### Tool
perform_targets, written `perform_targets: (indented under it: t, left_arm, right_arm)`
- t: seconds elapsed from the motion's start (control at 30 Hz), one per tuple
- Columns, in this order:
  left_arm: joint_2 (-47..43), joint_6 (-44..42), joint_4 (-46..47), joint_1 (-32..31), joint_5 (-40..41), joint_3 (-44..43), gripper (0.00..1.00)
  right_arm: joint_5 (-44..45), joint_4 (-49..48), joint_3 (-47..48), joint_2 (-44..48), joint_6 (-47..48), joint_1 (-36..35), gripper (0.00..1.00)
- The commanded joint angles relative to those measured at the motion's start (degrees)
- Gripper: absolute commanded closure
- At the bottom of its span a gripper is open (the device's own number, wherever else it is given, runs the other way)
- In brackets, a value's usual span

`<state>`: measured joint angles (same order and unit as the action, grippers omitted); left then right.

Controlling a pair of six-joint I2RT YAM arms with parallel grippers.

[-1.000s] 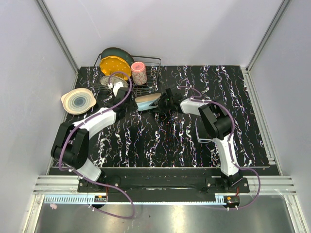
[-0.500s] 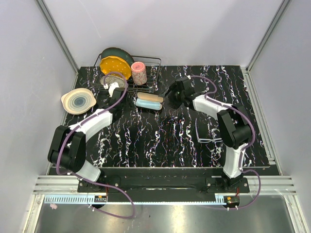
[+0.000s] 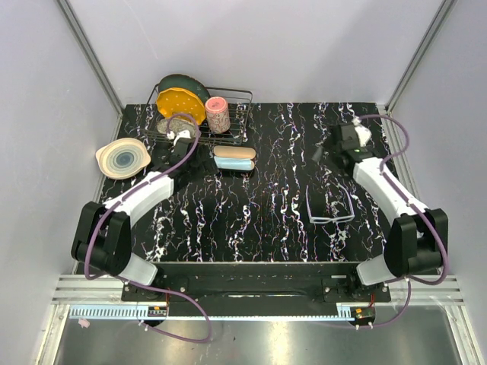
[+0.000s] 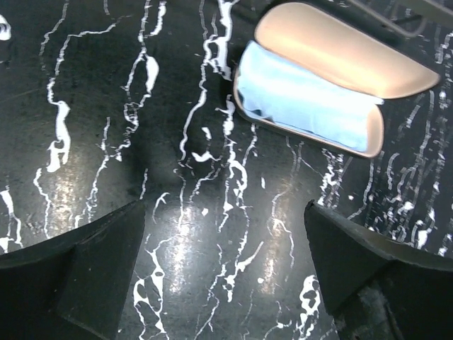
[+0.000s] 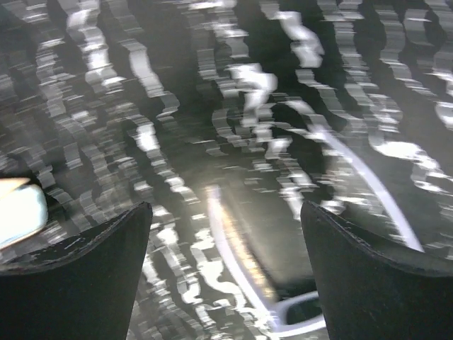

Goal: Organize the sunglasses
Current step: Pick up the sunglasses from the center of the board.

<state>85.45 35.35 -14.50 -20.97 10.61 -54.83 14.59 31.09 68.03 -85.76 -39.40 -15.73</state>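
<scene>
The thin whitish-framed sunglasses [image 3: 329, 207] lie with arms open on the right of the black white-veined desk [image 3: 259, 224], nearer than the released, empty right gripper [image 5: 225, 219], while the left gripper [image 4: 223, 234], also spread and empty, hovers beside the open tan-lined oblong case [image 4: 333, 53] holding a light-blue cloth [image 4: 304, 106].

A robot lab's test cell — plain white walls [image 3: 266, 46], aluminium framing [image 3: 90, 61], marbled black table [image 3: 266, 220].

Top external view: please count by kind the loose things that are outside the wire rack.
Sunglasses: 1
Glasses case, open: 1
Light-blue cloth, in the case: 1
Bowl: 1
Total: 4
</scene>
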Motion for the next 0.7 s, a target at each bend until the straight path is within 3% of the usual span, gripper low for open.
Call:
perform_targets:
  t: [0.0,0.1,0.2,0.43,0.67]
  left_arm:
    - [-3.45,-1.51,3.16,0.32,-6.03,-1.25,0.01]
    - [-4.15,-1.08,3.60,0.41,-6.57,-0.81,0.01]
    - [-5.46,-0.03,3.60,0.49,-6.04,-0.11,0.01]
    - [-10.30,2.00,9.04,0.84,-4.72,4.99,0.01]
    - [-11.53,0.42,9.14,1.02,-8.40,4.65,0.01]
  right_arm:
    - [7.64,10.91,-5.71,1.91,4.68,7.54,0.06]
    - [10.90,11.88,-7.82,1.38,4.68,8.78,0.04]
    - [8.44,11.89,-8.88,-0.55,4.85,12.29,0.04]
    - [5.02,11.36,-9.14,-4.07,9.34,13.88,0.14]
    - [-5.95,8.90,-10.99,-8.19,10.92,18.27,0.24]
